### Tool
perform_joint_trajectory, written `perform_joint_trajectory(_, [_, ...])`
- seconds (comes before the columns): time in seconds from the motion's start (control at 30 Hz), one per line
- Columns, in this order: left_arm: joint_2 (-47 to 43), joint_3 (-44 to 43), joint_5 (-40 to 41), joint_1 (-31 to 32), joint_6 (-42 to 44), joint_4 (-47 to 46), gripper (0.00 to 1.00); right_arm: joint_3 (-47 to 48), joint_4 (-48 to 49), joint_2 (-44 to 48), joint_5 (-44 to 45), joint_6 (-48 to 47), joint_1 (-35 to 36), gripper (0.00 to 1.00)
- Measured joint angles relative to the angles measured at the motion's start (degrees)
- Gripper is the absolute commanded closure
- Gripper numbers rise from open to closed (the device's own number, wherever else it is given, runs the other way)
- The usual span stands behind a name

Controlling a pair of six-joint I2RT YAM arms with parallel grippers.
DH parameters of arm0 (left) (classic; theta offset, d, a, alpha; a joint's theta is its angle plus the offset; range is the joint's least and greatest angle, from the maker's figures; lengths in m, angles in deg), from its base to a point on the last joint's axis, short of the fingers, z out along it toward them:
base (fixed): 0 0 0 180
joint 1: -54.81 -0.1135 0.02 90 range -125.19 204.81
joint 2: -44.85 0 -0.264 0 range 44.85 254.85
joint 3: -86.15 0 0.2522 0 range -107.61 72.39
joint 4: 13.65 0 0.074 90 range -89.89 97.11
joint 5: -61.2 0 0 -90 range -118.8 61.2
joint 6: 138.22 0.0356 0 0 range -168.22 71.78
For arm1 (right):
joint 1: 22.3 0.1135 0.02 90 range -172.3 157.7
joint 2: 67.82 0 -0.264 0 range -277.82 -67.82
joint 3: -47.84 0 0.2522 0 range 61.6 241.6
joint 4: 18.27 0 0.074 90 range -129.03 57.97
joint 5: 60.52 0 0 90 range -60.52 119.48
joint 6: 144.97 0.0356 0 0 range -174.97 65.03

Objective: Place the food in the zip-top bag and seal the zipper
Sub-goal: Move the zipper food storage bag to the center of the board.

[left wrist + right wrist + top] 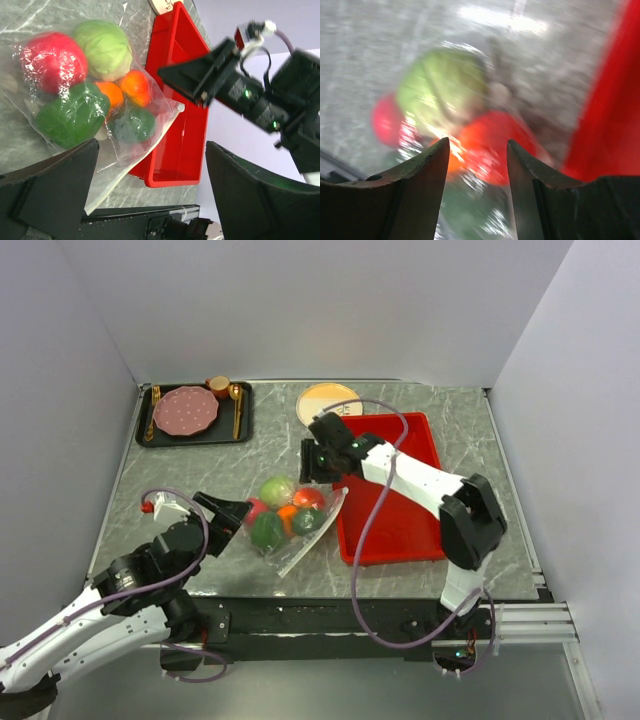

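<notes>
**Between the arms: bag filled, seal being checked**

On the table, the food [285, 515] is lying inside the bag [268, 545], which is resting beside the tray [400, 530], its mouth edge leaning on the tray's near wall. No loose food is being seen on the table. The left gripper [240, 511] is being held wide open just beside the bag, gripping nothing. The right gripper [308, 472] is being held above the bag's far side, jaws apart and empty. The filling step is being judged done, and the sealing step is in hand. Whether the zipper [165, 126] is pressed shut along its whole length cannot be told. The next move is being judged to call for a pinch along that strip, end to end, with the bag being steadied.
</notes>
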Motion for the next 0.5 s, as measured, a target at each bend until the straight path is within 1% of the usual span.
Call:
perform_joint_trajectory(0.07, [0.59, 0.0, 0.0, 0.0, 0.92, -0.63, 0.01, -3.5, -0.74, 3.17, 2.67, 0.07, 0.31, 0.43])
perform_joint_trajectory(0.2, [5.22, -0.55, -0.24, -0.07, 3.69, -1.25, 0.01, -11.52, -1.42, 10.32, 6.47, 0.31, 1.22, 0.44])
perform_joint_trajectory(0.3, [9.16, -1.81, -0.48, -0.07, 6.01, -1.33, 0.01, -15.21, -1.53, 13.75, 7.67, 0.55, 1.86, 0.44])
perform_joint_trajectory(0.4, [11.37, -3.04, -0.79, -0.07, 7.48, -1.73, 0.01, -15.91, -1.6, 14.38, 7.82, 0.55, 2.54, 0.44])
perform_joint_trajectory(0.5, [11.63, -3.23, -1.03, -0.07, 8.15, -2.49, 0.01, -14.95, -1.9, 12.52, 7.65, 0.5, 3.28, 0.44])
